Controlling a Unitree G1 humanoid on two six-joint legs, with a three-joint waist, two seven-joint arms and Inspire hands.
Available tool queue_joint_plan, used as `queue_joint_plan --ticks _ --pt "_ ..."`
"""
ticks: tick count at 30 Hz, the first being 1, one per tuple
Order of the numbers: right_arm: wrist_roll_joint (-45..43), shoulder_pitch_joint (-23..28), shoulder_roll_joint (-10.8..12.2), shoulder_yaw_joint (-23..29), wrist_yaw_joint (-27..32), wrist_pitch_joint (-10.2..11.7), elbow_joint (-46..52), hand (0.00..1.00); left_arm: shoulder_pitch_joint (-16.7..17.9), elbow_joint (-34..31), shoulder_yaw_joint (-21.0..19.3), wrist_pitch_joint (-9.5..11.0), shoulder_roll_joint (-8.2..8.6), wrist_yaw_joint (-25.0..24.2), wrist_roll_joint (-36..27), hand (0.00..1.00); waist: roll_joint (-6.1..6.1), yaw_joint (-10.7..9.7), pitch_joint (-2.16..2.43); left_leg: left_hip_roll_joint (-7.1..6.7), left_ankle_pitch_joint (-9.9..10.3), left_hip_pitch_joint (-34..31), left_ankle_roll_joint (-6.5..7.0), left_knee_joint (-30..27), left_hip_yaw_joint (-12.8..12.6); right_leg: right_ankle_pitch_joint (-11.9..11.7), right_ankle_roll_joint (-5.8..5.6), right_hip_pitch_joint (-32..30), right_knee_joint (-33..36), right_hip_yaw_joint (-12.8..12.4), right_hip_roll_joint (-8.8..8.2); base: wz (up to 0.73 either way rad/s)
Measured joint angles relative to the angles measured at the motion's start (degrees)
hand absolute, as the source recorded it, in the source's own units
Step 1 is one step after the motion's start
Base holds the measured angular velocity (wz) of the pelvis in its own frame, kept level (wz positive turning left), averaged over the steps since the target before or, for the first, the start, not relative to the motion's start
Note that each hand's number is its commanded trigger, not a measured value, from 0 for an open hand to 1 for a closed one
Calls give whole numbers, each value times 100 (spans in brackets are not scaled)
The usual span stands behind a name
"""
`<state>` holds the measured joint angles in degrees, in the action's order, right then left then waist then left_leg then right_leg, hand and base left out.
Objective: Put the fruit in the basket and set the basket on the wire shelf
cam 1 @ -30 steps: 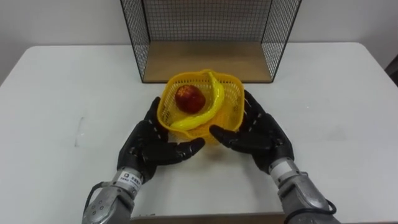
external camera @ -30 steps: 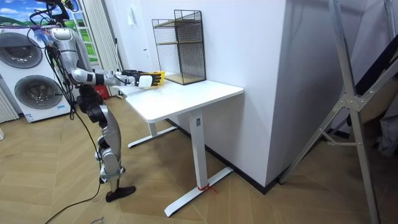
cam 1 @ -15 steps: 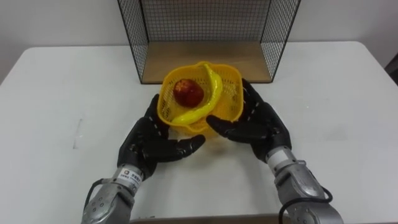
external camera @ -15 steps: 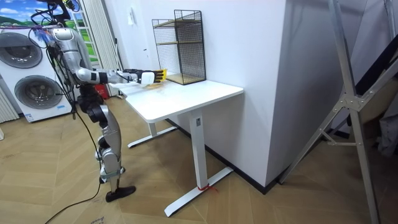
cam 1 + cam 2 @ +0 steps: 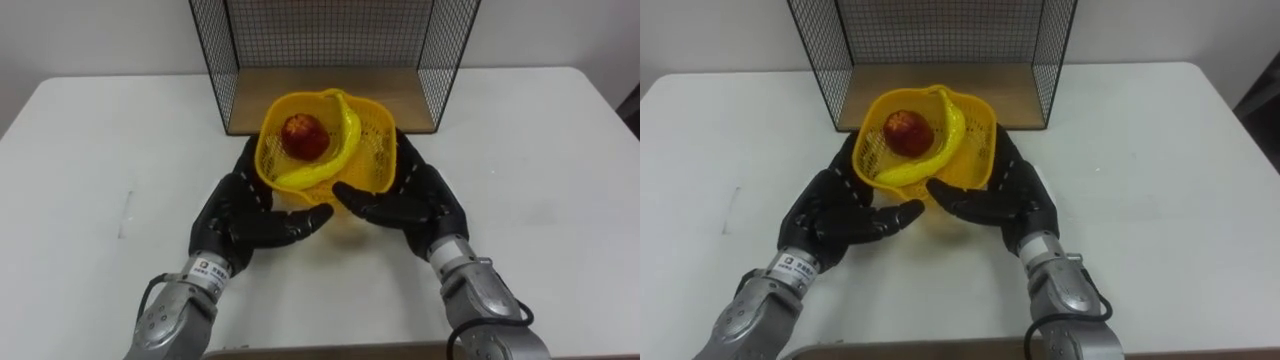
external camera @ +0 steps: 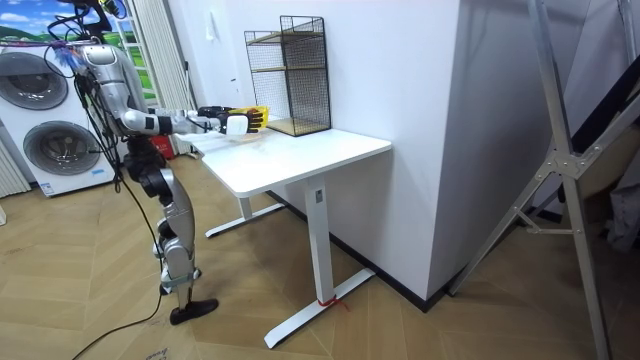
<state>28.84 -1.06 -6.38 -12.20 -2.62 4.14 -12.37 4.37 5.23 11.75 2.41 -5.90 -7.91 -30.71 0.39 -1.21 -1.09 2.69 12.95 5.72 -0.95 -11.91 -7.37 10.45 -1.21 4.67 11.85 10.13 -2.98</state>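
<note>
A yellow plastic basket (image 5: 376, 160) holds a red apple (image 5: 303, 136) and a banana (image 5: 346, 133). It is raised and tilted just before the mouth of the black wire shelf (image 5: 330, 40). My left hand (image 5: 240, 215) cups its left side and my right hand (image 5: 420, 205) cups its right side. Both hands are open, with straight fingers against the walls and thumbs reaching under the front. The shelf's wooden floor (image 5: 405, 95) lies right behind the basket. In the room view I stand at the white table's end with both arms stretched toward the shelf (image 6: 295, 75).
The white table (image 5: 100, 150) spreads wide on both sides of the shelf. The shelf's wire side walls (image 5: 222, 70) flank its opening. Washing machines (image 6: 50, 130) stand behind me at the room view's left.
Both hands have carried the basket a little forward and higher, just before the shelf's mouth. The fruit has stayed inside.
</note>
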Motion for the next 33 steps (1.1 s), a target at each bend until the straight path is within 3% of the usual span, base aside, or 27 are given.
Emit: queue_joint_plan --ticks 8,13,24,27,30,32,33 --pt "14 -13 -1 1 63 34 251 0 -6 -340 -46 1 -3 2 0 0 -15 1 9 3 0 -51 0 -40 2 0 0 -35 15 0 -1 0" --pt "15 -18 5 2 71 281 450 0 -52 -647 -96 64 -4 2 -2 0 -50 0 27 11 0 -35 0 -73 3 -1 2 -6 35 9 0 0" --pt "12 4 5 -1 52 280 421 0 -51 -637 -124 64 -21 2 163 0 -120 35 11 65 35 4 -22 -293 -34 17 34 17 223 13 13 -1" --pt "11 38 -9 0 -8 280 357 0 -37 -629 -139 64 -26 2 161 0 -136 113 -15 257 342 -137 -96 -836 -43 214 129 -93 589 22 111 -9" --pt "10 34 60 37 -63 283 294 0 -9 -618 -147 71 -46 2 160 0 -173 178 -11 474 739 -478 -227 -1727 -10 694 272 -425 1400 104 161 -4" --pt "0 46 52 29 -136 289 197 0 18 -603 -151 70 -64 2 163 0 -213 160 0 525 761 -732 -247 -2352 -14 973 309 -560 1812 51 133 8" --pt "10 51 26 26 -141 289 181 0 24 -587 -139 71 -51 2 158 0 -143 167 -27 655 732 -924 -208 -2885 -28 1060 369 -556 1939 23 166 -14"
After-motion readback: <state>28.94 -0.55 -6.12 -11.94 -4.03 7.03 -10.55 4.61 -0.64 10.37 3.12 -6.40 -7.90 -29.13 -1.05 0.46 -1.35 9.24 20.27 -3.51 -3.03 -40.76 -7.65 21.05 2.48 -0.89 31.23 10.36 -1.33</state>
